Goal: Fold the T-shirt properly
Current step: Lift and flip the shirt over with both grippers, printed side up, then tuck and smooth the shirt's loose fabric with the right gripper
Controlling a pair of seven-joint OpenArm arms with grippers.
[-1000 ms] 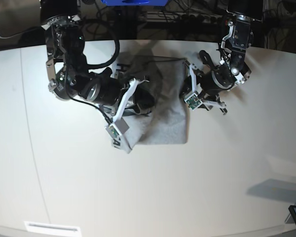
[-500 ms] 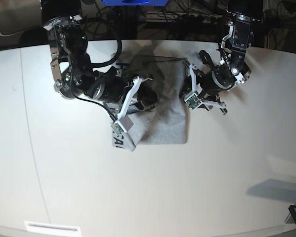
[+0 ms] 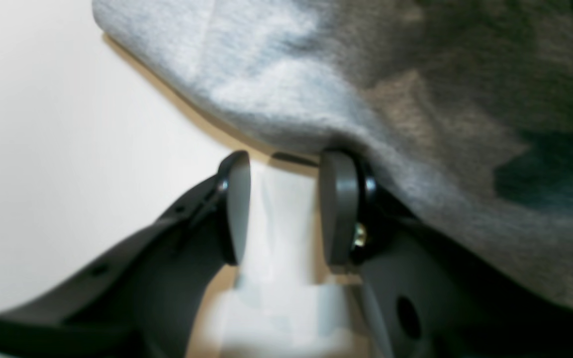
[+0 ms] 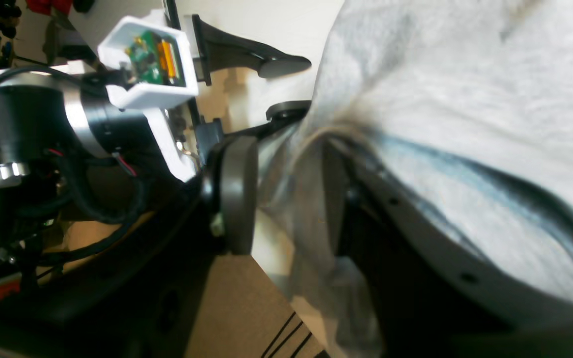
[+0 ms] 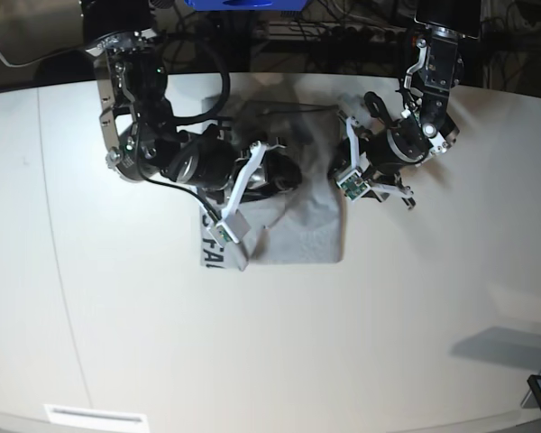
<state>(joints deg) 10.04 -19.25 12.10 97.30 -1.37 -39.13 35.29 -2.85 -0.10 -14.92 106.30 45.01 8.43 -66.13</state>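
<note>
Base view: bright, even overhead light w/ barrel distortion at edges, dark backgrnd; both wrist views soft-focus, T-shirt (image 3: 416, 99) mottled by shadow, table (image 3: 43, 149) near overexposed.

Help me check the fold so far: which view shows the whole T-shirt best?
The base view: the T-shirt lies folded on the white table, lettering at its left edge. The left wrist view shows only a grey edge by open pads; the right wrist view shows blurred cloth around that gripper.
</note>
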